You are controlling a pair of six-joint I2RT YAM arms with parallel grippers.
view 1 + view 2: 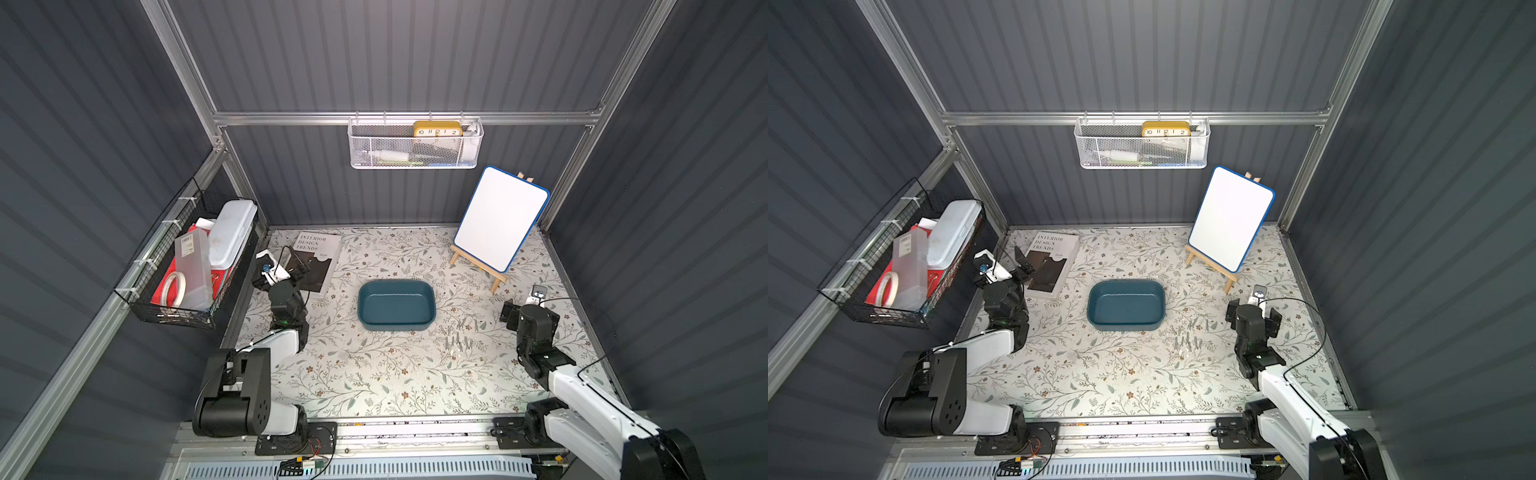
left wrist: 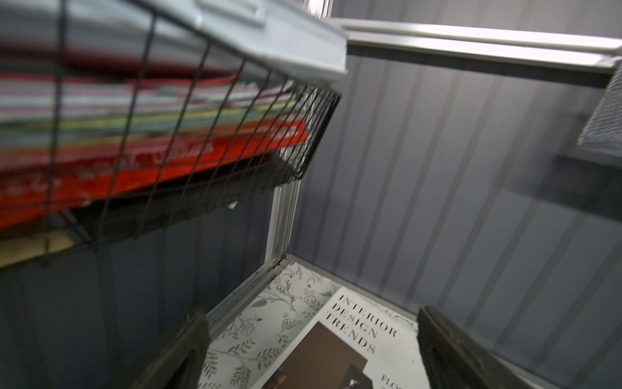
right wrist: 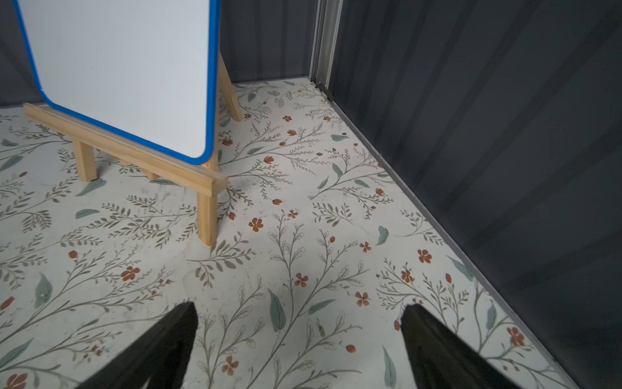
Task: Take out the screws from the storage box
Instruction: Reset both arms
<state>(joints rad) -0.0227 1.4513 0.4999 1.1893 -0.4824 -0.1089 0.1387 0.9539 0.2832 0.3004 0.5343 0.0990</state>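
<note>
We cannot count the screws (image 1: 457, 334) in both top views: they are too small, and their heads blur into the floral table (image 1: 374, 374). The white mesh basket (image 1: 415, 145) veils its contents, and the yellow clock (image 1: 437, 128) shows only its upper part (numerals ten through two). From the left wrist, the black wire basket (image 2: 186, 111) and its stacked papers (image 2: 84, 107) are smeared, and the print on red is unreadable. The book (image 2: 353, 336) and the fingers of the left gripper (image 2: 313, 316) run off the frame. From the right wrist, the whiteboard (image 3: 117, 67) and the right gripper (image 3: 299, 308) are likewise cropped.
</note>
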